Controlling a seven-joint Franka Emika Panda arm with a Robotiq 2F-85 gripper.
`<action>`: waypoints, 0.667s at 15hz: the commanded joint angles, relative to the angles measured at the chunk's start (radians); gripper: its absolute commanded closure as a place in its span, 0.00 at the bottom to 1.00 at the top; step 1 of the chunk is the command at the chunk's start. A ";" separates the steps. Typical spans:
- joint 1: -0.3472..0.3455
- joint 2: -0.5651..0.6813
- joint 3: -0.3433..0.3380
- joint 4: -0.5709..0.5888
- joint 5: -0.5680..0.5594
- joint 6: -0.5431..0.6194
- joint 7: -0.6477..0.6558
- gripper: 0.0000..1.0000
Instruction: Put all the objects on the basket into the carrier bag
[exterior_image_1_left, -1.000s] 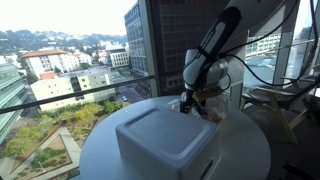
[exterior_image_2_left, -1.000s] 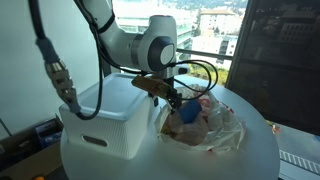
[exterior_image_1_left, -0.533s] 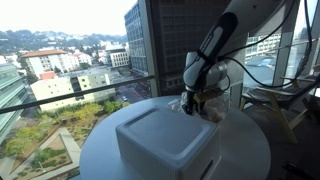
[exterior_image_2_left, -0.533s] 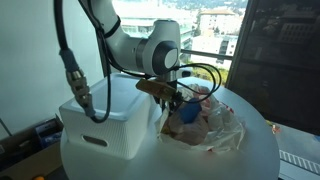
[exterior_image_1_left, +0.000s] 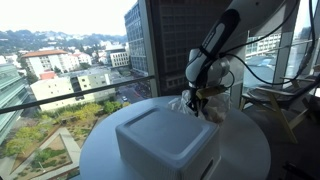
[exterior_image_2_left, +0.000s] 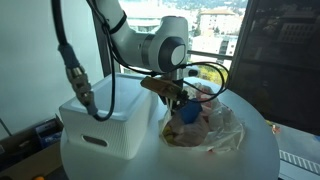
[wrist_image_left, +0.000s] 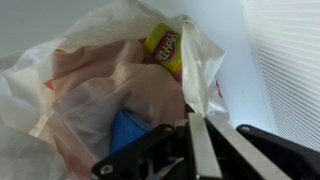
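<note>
Carrier bag (wrist_image_left: 80, 90): lay open right under my hand (wrist_image_left: 195, 120), slumped on the counter (exterior_image_2_left: 250, 160) just beside the basket (exterior_image_2_left: 105, 115).
Hand: clenched, fingers (wrist_image_left: 192, 150) pressed together with the bag's thin plastic between them; a second before, they had stood wide.
Meaning: I judged that a new pick had just begun, rather than a drop finished.
Blue object (wrist_image_left: 128, 130): sat in the bag, just below my fingertips.
Red-and-yellow object (wrist_image_left: 165, 48): rested deeper in the bag, against its far fold.
Arm (exterior_image_2_left: 150, 50): reached over the basket, wrist bent so the hand pointed down at the bag's mouth; it had barely shifted.
Basket top: showed nothing on it in both exterior views, so little seemed left to move.
</note>
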 joint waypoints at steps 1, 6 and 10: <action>0.045 -0.121 -0.029 0.008 -0.034 -0.097 0.075 0.97; 0.107 -0.274 -0.058 0.068 -0.262 -0.241 0.245 0.98; 0.097 -0.310 -0.019 0.119 -0.380 -0.344 0.306 0.98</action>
